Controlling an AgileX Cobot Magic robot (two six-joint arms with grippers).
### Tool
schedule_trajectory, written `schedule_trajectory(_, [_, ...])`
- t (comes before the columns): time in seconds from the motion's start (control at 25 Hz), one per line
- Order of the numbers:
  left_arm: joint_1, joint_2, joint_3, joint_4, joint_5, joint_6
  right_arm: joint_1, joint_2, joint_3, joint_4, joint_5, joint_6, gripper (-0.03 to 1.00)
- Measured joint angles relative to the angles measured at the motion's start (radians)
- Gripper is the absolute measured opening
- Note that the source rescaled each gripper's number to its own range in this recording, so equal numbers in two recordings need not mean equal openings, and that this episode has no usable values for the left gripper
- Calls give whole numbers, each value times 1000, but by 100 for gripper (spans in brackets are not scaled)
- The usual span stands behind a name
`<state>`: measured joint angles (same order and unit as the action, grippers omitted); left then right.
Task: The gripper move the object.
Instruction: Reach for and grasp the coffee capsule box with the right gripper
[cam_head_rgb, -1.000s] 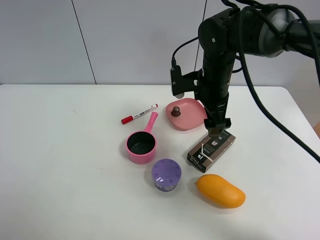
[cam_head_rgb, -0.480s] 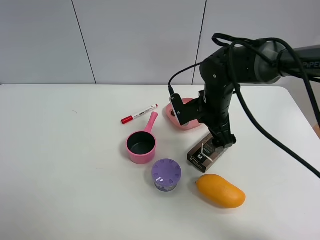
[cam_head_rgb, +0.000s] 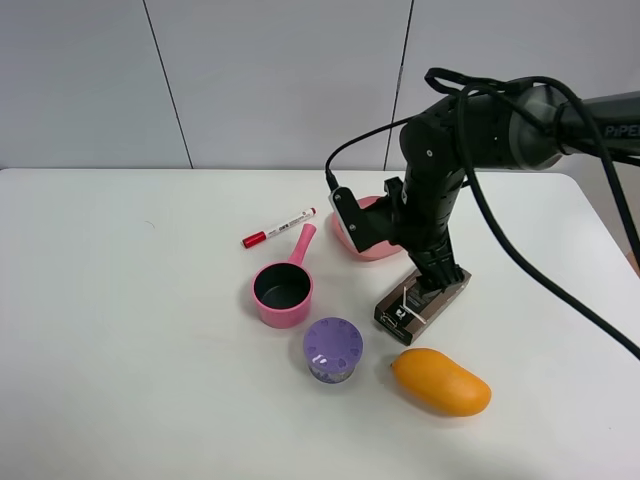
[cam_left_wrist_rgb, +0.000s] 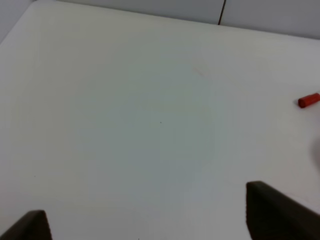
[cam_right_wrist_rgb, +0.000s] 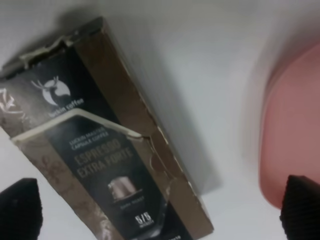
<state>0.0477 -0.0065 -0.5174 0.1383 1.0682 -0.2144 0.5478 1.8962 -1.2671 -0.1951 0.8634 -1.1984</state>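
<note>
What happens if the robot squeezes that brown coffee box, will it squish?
Probably a bit. The box is thin cardboard with torn, creased edges, so a hard squeeze may dent it. It lies flat on the table, so it should slide rather than roll or tip. It likely feels light, though its contents are hidden.

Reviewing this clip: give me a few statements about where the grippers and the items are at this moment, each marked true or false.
1. The right gripper is open, with the box between its fingers. True.
2. The mango lies inside the pink saucepan. False: it lies on the table, near one end of the box.
3. The left gripper holds the red marker. False: it is open with nothing between its fingers, and the marker lies on the table.
4. The purple jar stands apart from the box. True.
</note>
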Motion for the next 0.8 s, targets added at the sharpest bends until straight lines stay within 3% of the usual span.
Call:
schedule_trajectory(0.28, [0,0,0,0,0,0,0,33,39,2,49,-2,93])
schedule_trajectory(0.4, [0,0,0,0,0,0,0,36,111,-61,50,-4,93])
schedule_trajectory(0.8, [0,0,0,0,0,0,0,58,148,-100,-129,3,90])
